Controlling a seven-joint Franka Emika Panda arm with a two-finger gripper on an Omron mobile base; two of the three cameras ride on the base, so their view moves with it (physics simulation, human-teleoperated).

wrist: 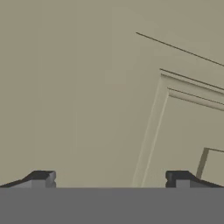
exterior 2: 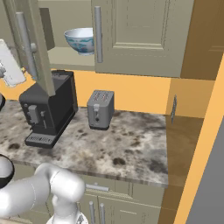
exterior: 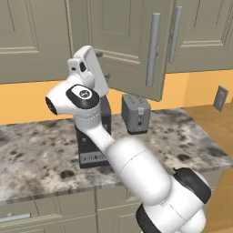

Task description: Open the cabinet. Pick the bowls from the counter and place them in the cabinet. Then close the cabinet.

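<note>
Right base view showed the cabinet with its left door swung out and the white and pale-blue bowl already on the shelf. I saw no bowl on the granite counter, so I judged the closing step was in hand. My gripper stood wide open, empty, facing door panelling. Next I needed to push that door shut.
</note>
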